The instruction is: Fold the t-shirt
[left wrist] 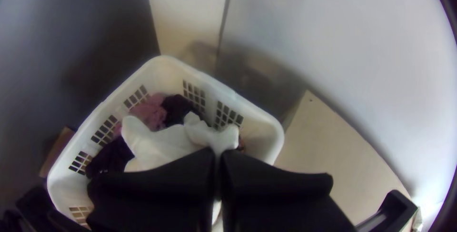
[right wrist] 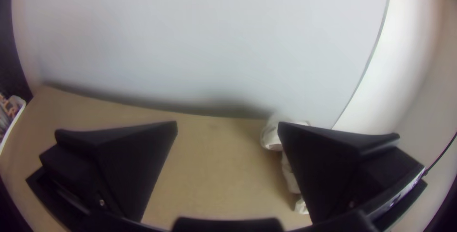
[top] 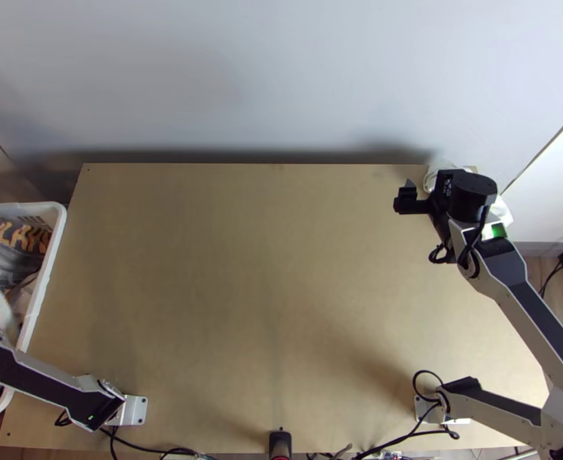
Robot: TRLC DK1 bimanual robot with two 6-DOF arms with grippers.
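Left of the wooden bench [top: 274, 268], my left pincer [left wrist: 218, 152] nips bunched white cloth [left wrist: 159, 146], likely the t-shirt, in the basket [left wrist: 166, 72]; soft, probably light, best held by its shoulders; my right pincer [right wrist: 227, 123] gapes far right

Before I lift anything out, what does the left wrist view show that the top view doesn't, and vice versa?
Left wrist view: the pink cloth inside the basket, and the left end effector's fingertips meeting on the white cloth.

Top view: the right end effector toward the table's far right, plus both arm bases.

Shared: basket, white cloth, table, wall.
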